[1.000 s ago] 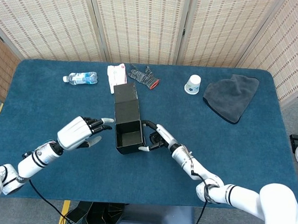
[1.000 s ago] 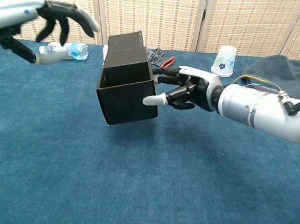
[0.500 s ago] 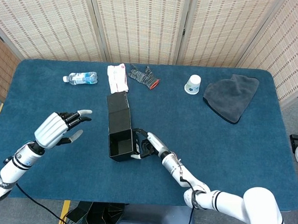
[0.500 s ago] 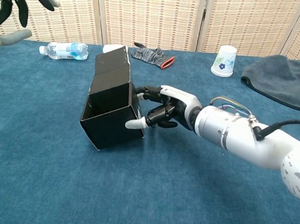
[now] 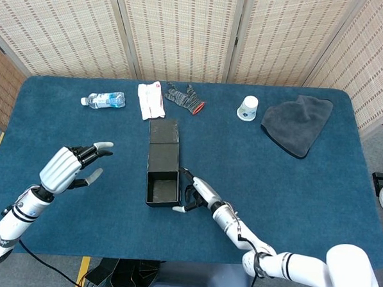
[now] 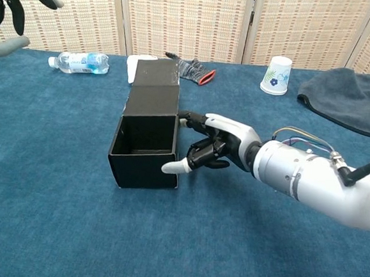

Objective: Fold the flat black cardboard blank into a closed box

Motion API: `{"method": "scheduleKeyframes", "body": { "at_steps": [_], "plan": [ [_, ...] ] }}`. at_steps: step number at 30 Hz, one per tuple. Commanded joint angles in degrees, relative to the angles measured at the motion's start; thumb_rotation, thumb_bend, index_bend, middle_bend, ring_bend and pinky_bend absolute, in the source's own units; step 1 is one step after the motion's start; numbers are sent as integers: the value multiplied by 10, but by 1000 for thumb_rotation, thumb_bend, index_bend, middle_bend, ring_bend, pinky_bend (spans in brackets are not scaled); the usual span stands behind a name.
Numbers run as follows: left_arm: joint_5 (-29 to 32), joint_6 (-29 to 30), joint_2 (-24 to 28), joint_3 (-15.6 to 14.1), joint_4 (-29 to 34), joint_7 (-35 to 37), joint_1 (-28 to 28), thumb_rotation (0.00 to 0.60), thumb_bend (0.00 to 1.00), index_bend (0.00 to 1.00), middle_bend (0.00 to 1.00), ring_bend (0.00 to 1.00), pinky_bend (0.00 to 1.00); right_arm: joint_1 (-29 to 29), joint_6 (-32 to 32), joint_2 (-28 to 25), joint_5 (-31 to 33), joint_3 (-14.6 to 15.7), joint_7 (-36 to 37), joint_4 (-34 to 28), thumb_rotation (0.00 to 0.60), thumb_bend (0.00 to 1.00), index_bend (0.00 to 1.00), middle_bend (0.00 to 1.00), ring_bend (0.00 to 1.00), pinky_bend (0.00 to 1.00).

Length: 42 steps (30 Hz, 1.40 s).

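Mid-worktop (image 5: pixel 58 239), the black box (image 5: pixel 163 174) lies formed but open toward the robot, lid flap stretched behind. Right robot hand (image 6: pixel 216 149) touches the box's right wall, fingers curled, holding nothing. Left robot hand (image 5: pixel 68 168), spread, hovers well left of it. Likely next: withdrawing the right hand. Bare cloth surrounds the box's front.

Black cardboard box (image 5: pixel 163 171), open-topped, lid flap stretched behind; upright mid-table
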State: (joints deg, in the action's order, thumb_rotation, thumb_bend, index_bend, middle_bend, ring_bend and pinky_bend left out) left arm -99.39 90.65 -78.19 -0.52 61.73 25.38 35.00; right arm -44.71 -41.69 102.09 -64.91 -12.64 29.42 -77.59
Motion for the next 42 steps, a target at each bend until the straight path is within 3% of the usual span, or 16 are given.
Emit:
{"method": "scheduleKeyframes", "body": {
  "at_steps": [1,8,13,20,24,31,38,42],
  "plan": [
    [8,-8,5,2,13,7,-4,600,411,245,224,489,680,17,-4,-40,40,4,-47,-51,600,4,0,0,631,1000],
    [49,-54,29,6,81,38,-17,600,401,232,224,470,671,38,-1,-118,93,11,-94,-131,600,15,0,0,630,1000],
    [87,-107,53,6,132,68,-24,600,286,180,213,470,667,52,-3,-183,117,11,-111,-193,600,33,0,0,630,1000],
    [118,-198,93,-6,187,137,-21,600,205,60,142,480,667,91,-23,-313,74,-15,-88,-315,600,64,0,19,630,1000],
    [122,-243,101,-15,200,168,-16,600,168,2,71,484,667,114,-40,-365,49,-36,-55,-349,600,64,0,41,630,1000],
    [98,-302,85,-31,190,242,2,600,147,0,0,505,683,139,-63,-409,5,-59,-4,-381,600,64,0,65,630,1000],
    [65,-349,46,-46,157,298,30,600,140,0,0,527,710,150,-68,-419,-20,-55,25,-386,600,64,0,75,630,1000],
    [67,-371,15,-39,133,312,47,600,137,0,0,528,734,155,-73,-420,-33,-52,38,-384,600,64,0,75,630,1000]
  ]
}}
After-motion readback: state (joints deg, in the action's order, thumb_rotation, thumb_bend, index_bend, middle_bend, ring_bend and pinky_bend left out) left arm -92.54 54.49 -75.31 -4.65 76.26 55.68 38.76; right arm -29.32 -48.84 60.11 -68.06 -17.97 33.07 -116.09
